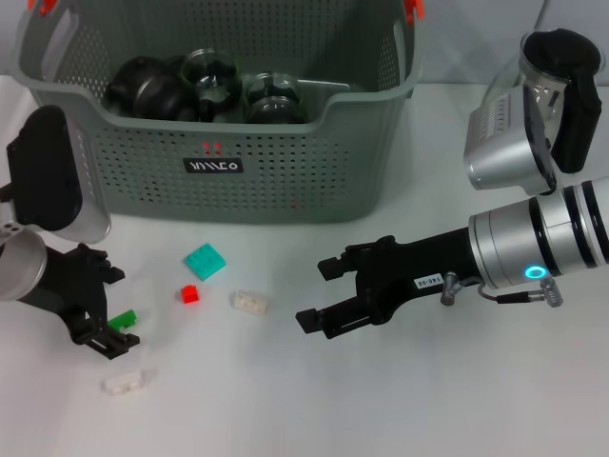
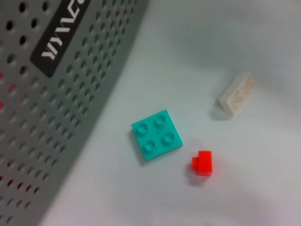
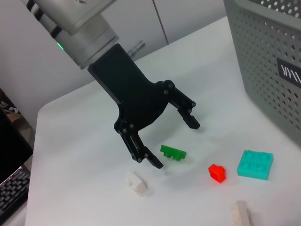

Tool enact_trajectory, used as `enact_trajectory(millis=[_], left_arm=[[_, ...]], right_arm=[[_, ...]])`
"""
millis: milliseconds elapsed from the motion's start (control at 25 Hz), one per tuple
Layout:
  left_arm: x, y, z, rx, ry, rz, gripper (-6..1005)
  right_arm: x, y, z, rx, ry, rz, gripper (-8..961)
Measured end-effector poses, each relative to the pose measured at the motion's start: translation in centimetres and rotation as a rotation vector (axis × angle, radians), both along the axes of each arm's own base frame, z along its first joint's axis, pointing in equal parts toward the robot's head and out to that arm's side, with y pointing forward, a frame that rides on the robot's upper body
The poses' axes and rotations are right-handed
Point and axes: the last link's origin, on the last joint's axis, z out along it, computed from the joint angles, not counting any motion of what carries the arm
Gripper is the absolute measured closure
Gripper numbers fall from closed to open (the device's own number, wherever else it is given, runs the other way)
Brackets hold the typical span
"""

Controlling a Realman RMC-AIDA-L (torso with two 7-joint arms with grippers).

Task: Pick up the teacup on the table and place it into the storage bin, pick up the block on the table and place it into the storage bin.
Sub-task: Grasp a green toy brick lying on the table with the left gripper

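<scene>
The grey-green perforated storage bin (image 1: 285,171) stands at the back with dark pots and clear glass vessels (image 1: 211,74) inside; its wall (image 2: 56,103) fills one side of the left wrist view. No teacup shows on the table. My left gripper (image 1: 119,309) is open at the front left, its fingers straddling a small green block (image 1: 122,320). The right wrist view shows that left gripper (image 3: 174,143) just over the green block (image 3: 173,152). The right gripper (image 1: 316,295) hovers open and empty at the centre right.
Loose on the table are a teal block (image 1: 206,260), a red block (image 1: 190,294), a cream block (image 1: 249,302) and a white block (image 1: 128,381). A clear glass teapot (image 1: 561,67) with a black lid stands back right.
</scene>
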Motion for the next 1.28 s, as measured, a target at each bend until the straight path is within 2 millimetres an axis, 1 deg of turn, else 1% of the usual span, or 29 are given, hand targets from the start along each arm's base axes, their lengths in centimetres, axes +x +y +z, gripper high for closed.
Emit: enact_trajectory(millis=[160, 600, 720, 1120, 1280], left_arm=[[-0.19, 0.12, -0.38, -0.001, 0.006, -0.002, 80], [-0.43, 0.11, -0.72, -0.003, 0.022, -0.007, 246], [-0.47, 0.1, -0.76, -0.004, 0.023, -0.006, 484], [-0.57, 0.12, -1.02, -0.014, 0.021, 0.0, 555], [-0.59, 0.09, -1.02, -0.016, 0.021, 0.001, 558]], right_arm=[[0.16, -0.08, 0.01, 0.001, 0.0, -0.004, 6], [0.23, -0.12, 0.02, 0.0, 0.002, -0.009, 6], [0.22, -0.11, 0.02, 0.001, 0.003, -0.009, 6], [0.24, -0.05, 0.1, 0.006, 0.007, -0.011, 7], [0.26, -0.04, 0.13, 0.007, 0.008, -0.012, 7]])
